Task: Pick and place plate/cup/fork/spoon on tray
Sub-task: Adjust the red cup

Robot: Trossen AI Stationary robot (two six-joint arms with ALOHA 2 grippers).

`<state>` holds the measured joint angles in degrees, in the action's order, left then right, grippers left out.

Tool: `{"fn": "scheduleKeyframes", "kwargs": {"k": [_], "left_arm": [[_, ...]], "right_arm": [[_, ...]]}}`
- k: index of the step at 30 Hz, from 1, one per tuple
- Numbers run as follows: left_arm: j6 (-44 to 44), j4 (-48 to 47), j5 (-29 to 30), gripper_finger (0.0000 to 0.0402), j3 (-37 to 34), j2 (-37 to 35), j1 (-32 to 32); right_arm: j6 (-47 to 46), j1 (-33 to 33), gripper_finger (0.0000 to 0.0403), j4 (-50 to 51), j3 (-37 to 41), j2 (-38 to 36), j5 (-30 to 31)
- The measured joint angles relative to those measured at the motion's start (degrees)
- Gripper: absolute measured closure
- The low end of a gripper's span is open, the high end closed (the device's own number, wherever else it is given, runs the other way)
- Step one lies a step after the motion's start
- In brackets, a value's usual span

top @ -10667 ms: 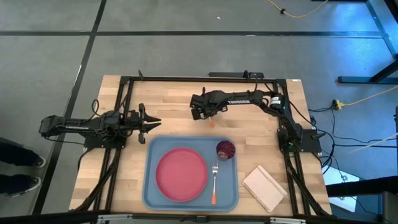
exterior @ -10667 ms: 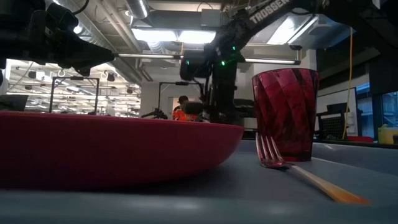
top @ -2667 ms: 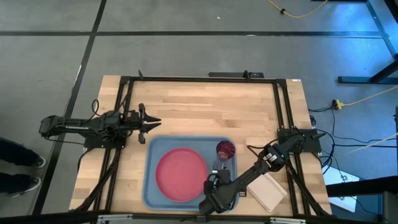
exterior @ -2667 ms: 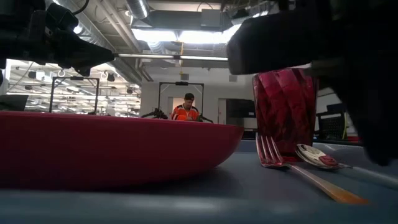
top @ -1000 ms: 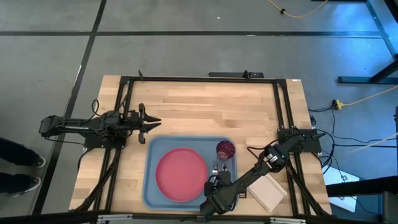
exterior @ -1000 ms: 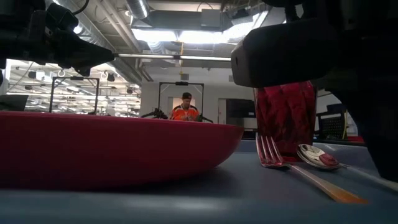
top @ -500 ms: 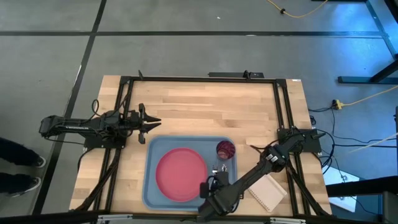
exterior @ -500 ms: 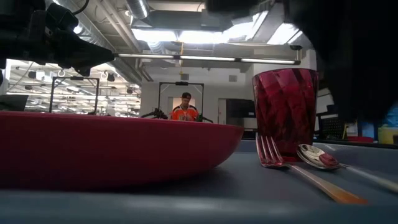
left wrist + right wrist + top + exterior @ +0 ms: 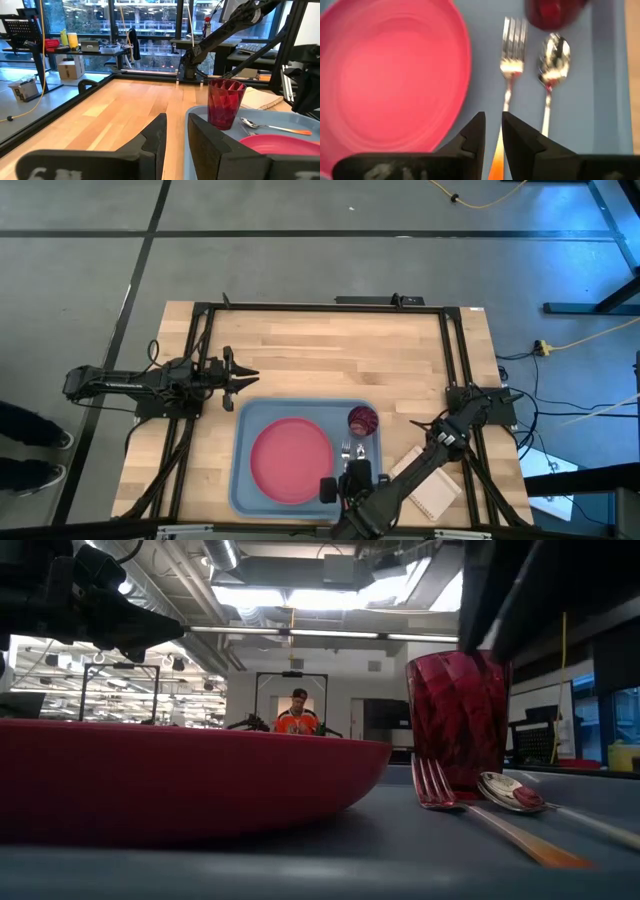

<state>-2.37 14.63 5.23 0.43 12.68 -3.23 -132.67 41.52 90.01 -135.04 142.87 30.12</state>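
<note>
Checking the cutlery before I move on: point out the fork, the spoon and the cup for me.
fork [image 9: 513,46], right wrist view, on the tines.
spoon [image 9: 553,59], right wrist view, on the oval bowl.
cup [image 9: 225,102], left wrist view, on its faceted side wall.

Robotics lab — wooden table in black metal frame on grey concrete floor, yellow cable trailing. Beyond table: other arm rigs, workbenches, ceiling strip lights, seated person — big windows.
</note>
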Motion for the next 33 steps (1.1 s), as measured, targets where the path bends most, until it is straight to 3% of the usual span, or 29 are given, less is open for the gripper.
{"fn": "scheduleKeyframes", "kwargs": {"k": [9,18,26,33], "left_arm": [[0.00,0.00,0.01,0.0331,-0.02,0.01,0.00],[-0.01,0.00,0.01,0.0331,-0.02,0.01,-0.01],[0.00,0.00,0.00,0.0331,-0.02,0.01,-0.01],[0.00,0.00,0.00,0.0331,-0.02,0.01,0.01]], "right_arm": [[5.85,1.45,0.0334,0.00,0.04,-2.30,6.55],[20.30,-0.92,0.0334,0.02,0.01,-4.22,24.15],[35.83,-5.60,0.0345,-0.02,0.08,-5.08,23.78],[53.53,-6.80,0.0360,0.02,0.06,-14.92,29.17]]}}
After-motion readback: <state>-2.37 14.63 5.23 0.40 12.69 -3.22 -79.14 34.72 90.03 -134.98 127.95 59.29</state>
